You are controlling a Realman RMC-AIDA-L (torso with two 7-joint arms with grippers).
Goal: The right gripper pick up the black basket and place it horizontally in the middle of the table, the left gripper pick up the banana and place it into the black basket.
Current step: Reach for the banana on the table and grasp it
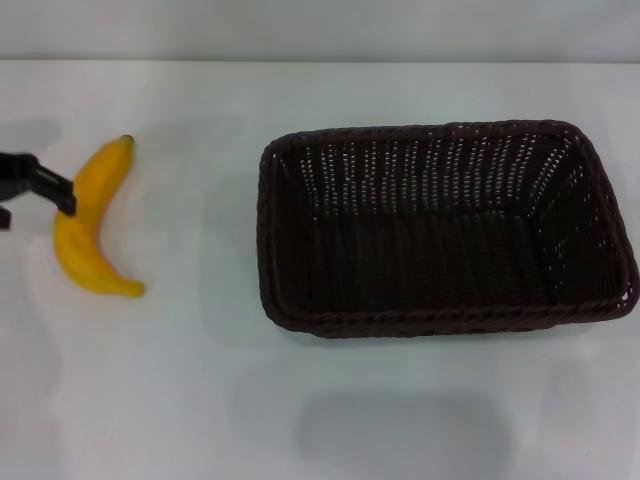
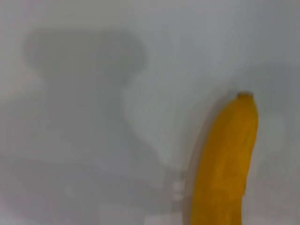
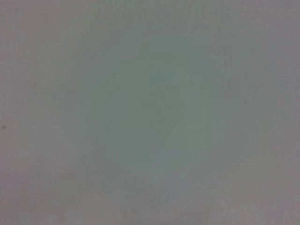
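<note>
The black basket (image 1: 440, 230) stands upright and empty on the white table (image 1: 200, 400), its long side running left to right, a little right of the middle. The banana (image 1: 88, 228) lies on the table at the left, well apart from the basket, with its dark stem tip pointing away from me. It also shows in the left wrist view (image 2: 227, 164), lying on the bare tabletop. My left gripper (image 1: 40, 190) reaches in from the left edge, and its black tip is at the banana's outer curve. My right gripper is out of view.
The right wrist view shows only plain pale surface. The table's far edge meets a pale wall (image 1: 320, 30) at the back. A soft shadow (image 1: 400, 430) lies on the table in front of the basket.
</note>
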